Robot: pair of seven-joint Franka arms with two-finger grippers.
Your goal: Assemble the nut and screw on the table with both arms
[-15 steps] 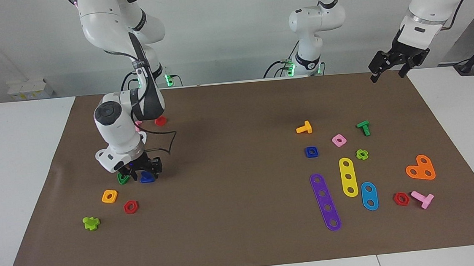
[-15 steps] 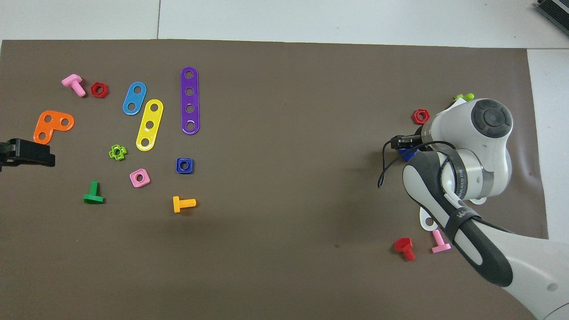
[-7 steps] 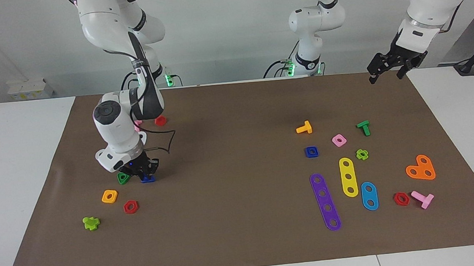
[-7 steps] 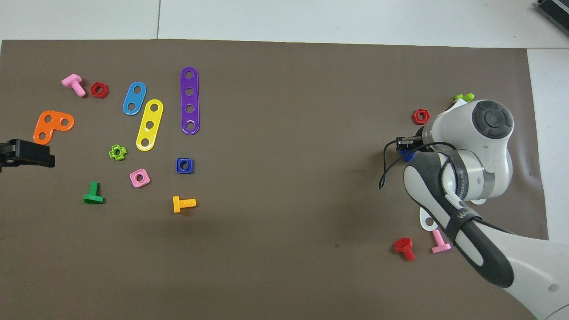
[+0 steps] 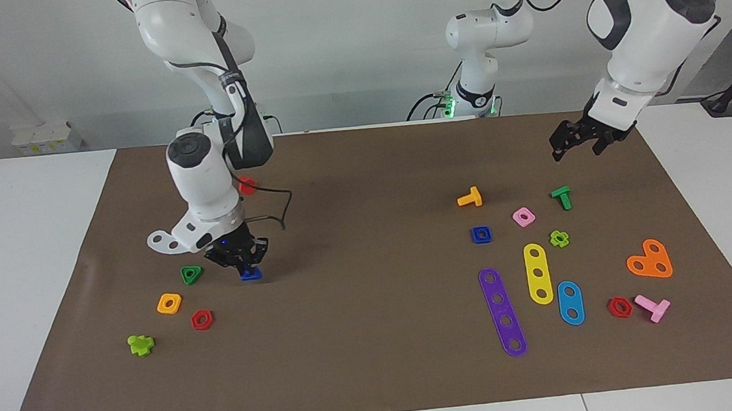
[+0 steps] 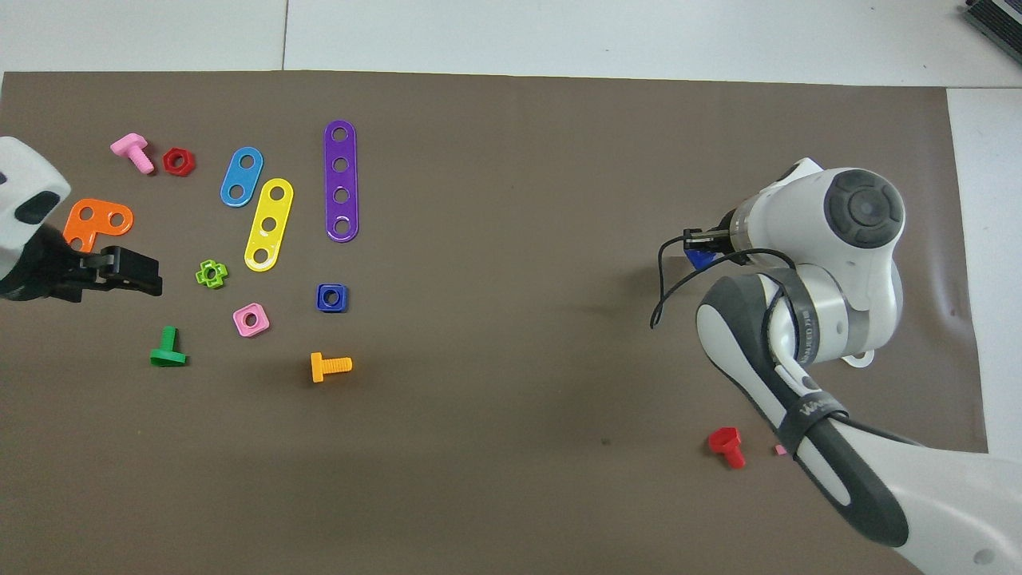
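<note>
Right gripper (image 5: 241,260): it has lifted away from the green triangular nut (image 5: 192,274) and shifted toward the middle of the worktop (image 5: 379,374); its fingers are clamped on the screw (image 5: 250,273).
Screw: dark blue, hanging under the right gripper, lifted clear of the brown mat. In the overhead view only a blue corner (image 6: 701,257) shows past the wrist.
Left gripper (image 5: 575,140): it has come down and inward from the worktop's corner, and now hangs in the air over the mat above the green bolt (image 5: 562,197); its fingers are spread and hold nothing.
Nut (image 5: 481,234): unmoved since the earlier frames, flat on the mat at the left arm's end, between the orange bolt (image 5: 470,197) and the purple strip (image 5: 502,312), near the pink square nut (image 5: 523,216).
Containers: not seen in either view; all parts lie loose on the mat.
Hidden: the right arm's wrist covers the parts beneath it in the overhead view; the pink bolt (image 6: 778,450) by the red bolt (image 6: 727,446) is now almost wholly covered by the forearm.
</note>
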